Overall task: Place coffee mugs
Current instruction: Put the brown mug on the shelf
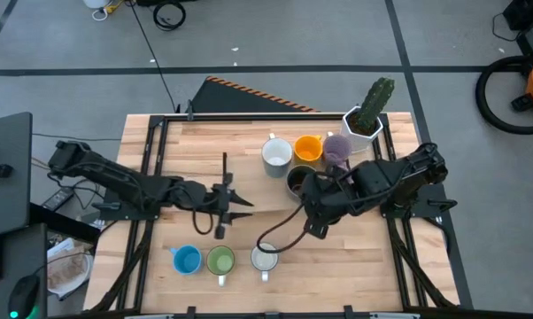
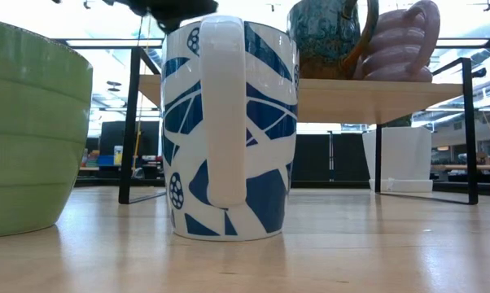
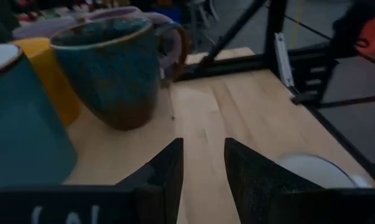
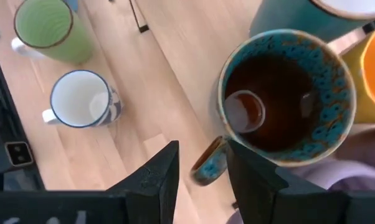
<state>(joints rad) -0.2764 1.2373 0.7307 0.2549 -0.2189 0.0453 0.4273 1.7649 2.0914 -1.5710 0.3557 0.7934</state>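
Note:
Several coffee mugs stand in two groups. At the back are a white-rimmed teal mug point(image 1: 277, 152), an orange one point(image 1: 308, 148), a lilac one point(image 1: 337, 148) and a dark brown one point(image 1: 297, 181). Near the front edge stand a blue mug point(image 1: 187, 260), a green one point(image 1: 220, 260) and a white-and-blue one point(image 1: 264, 259). My right gripper point(image 4: 201, 167) is open and slants down over the brown mug's handle point(image 4: 207, 163), which shows in the gap between its fingers. My left gripper point(image 3: 203, 165) is open and empty, pointing level at the brown mug point(image 3: 116, 68) from the table's left.
A white pot with a cactus point(image 1: 366, 122) stands at the far right corner. In the low view the brown mug point(image 2: 330, 37) and the lilac mug point(image 2: 400, 45) stand on a raised wooden shelf point(image 2: 375, 99) on a black frame. Bare wood lies between the two groups of mugs.

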